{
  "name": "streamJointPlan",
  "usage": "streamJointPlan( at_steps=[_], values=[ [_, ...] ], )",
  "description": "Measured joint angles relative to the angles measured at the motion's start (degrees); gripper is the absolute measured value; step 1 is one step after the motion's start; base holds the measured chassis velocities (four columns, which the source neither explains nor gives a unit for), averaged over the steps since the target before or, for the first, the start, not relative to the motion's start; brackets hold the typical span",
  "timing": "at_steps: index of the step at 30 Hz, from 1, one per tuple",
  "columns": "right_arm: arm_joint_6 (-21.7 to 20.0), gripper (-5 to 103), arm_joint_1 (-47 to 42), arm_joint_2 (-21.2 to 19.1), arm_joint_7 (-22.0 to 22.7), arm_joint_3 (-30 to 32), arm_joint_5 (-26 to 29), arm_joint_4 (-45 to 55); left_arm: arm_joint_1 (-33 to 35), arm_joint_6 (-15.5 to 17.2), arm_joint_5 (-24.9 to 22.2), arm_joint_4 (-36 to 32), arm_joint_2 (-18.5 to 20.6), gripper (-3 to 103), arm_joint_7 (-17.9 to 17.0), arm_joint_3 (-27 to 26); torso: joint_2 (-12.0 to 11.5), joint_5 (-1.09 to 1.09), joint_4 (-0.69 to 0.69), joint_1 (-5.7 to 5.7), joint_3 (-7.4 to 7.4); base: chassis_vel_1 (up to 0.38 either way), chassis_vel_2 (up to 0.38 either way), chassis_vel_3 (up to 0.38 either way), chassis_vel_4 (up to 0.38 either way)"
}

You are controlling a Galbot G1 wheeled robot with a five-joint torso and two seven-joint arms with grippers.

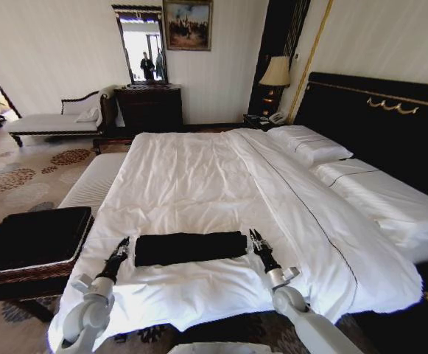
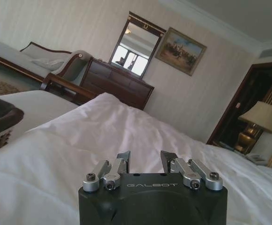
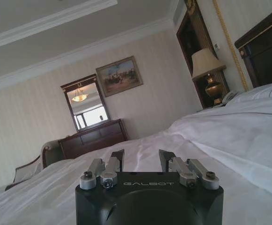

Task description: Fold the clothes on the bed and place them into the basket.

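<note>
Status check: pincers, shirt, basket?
Left pincer and right pincer open, flanking folded T-shirt on bed. Basket to the left. Nothing in the way.

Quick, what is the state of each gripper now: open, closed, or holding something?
Left gripper: open, holding nothing, beside the folded T-shirt.
Right gripper: open, holding nothing, at the shirt's other end.
</note>
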Motion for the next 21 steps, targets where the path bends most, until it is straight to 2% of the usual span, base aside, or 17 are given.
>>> streamJointPlan(
  at_steps=[1, 2, 3, 4, 6, 7, 8, 9, 10, 12, 13, 15, 17, 18, 21],
  values=[
    [-1.6, 49, 1.6, 0.1, 0.9, -0.5, 1.0, 0.4, -1.6, 1.2, -0.4, -0.4, -0.4, 45, -0.7, 1.1, 0.0, 0.00, 0.00, 0.00, -0.01, 0.000, 0.000, 0.000, 0.000],
    [-1.6, 49, 1.6, 0.1, 0.9, -0.5, 1.0, 0.4, -1.6, 1.2, -0.4, -0.4, -0.4, 45, -0.7, 1.1, 0.0, 0.00, 0.00, 0.00, -0.01, 0.000, 0.000, 0.000, 0.000],
    [-3.5, 55, 3.8, 0.6, 2.0, -1.9, 2.3, 0.3, -3.8, 2.9, -0.1, -0.1, -1.4, 50, -1.7, 3.7, 0.0, -0.01, 0.02, 0.00, 0.00, 0.000, 0.000, 0.000, 0.000],
    [-5.0, 55, 5.4, 1.2, 2.7, -3.3, 3.1, 0.0, -5.8, 4.2, 1.4, 1.0, -2.5, 50, -2.6, 6.4, 0.0, 0.00, 0.00, 0.01, 0.00, 0.000, 0.000, 0.000, 0.000],
    [-8.0, 66, 8.5, 2.7, 4.0, -7.6, 4.1, -1.8, -9.4, 5.4, 6.9, 5.3, -5.4, 61, -3.8, 11.5, 0.0, -0.03, 0.01, 0.02, 0.01, 0.000, 0.000, 0.000, 0.000],
    [-8.0, 66, 8.5, 2.7, 4.0, -7.6, 4.1, -1.8, -9.4, 5.4, 6.9, 5.3, -5.4, 61, -3.8, 11.5, 0.0, -0.03, 0.01, 0.02, 0.01, 0.000, 0.000, 0.000, 0.000],
    [-9.0, 71, 9.5, 3.5, 4.4, -9.3, 4.1, -2.8, -10.4, 5.6, 9.3, 7.4, -6.4, 67, -4.0, 13.1, 0.0, -0.01, -0.01, 0.03, 0.01, 0.000, 0.000, 0.000, 0.000],
    [-10.6, 77, 10.6, 4.9, 5.0, -11.6, 3.8, -4.3, -11.5, 5.6, 13.0, 10.7, -7.9, 67, -4.3, 15.1, 0.0, 0.01, 0.00, 0.04, 0.02, 0.000, 0.000, 0.000, 0.000],
    [-11.9, 77, 11.2, 5.7, 5.9, -13.1, 2.9, -5.0, -11.9, 5.5, 15.3, 13.1, -8.9, 73, -4.3, 16.3, 0.0, 0.00, 0.00, 0.04, 0.02, 0.000, 0.000, 0.000, 0.000],
    [-15.1, 87, 11.5, 6.8, 8.6, -16.3, -0.3, -6.1, -11.9, 4.9, 19.3, 17.0, -10.6, 84, -4.6, 17.7, 0.0, 0.01, 0.02, 0.03, 0.02, 0.000, 0.000, 0.000, 0.000],
    [-15.1, 87, 11.5, 6.8, 8.6, -16.3, -0.3, -6.1, -11.9, 4.9, 19.3, 17.0, -10.6, 84, -4.6, 17.7, 0.0, 0.01, 0.02, 0.03, 0.02, 0.000, 0.000, 0.000, 0.000],
    [-18.7, 97, 10.8, 6.7, 12.3, -18.2, -6.4, -6.5, -10.9, 4.2, 22.6, 18.5, -11.3, 94, -5.1, 18.0, 0.0, 0.00, 0.01, 0.01, -0.01, 0.000, 0.000, 0.000, 0.000],
    [-20.6, 99, 9.7, 6.0, 14.6, -18.8, -11.6, -6.5, -9.8, 3.9, 24.5, 18.7, -11.2, 98, -5.3, 18.0, 0.0, 0.01, -0.01, 0.00, -0.02, 0.000, 0.000, 0.000, 0.000],
    [-20.6, 99, 9.7, 6.0, 14.6, -18.8, -11.6, -6.5, -9.8, 3.9, 24.5, 18.7, -11.2, 98, -5.3, 18.0, 0.0, 0.01, -0.01, 0.00, -0.02, 0.000, 0.000, 0.000, 0.000],
    [-21.7, 100, 8.4, 5.1, 16.7, -18.8, -16.1, -6.5, -8.8, 3.7, 25.1, 18.6, -10.7, 100, -5.4, 17.6, 0.0, 0.01, -0.02, 0.00, -0.02, 0.000, 0.000, 0.000, 0.000]
  ],
)
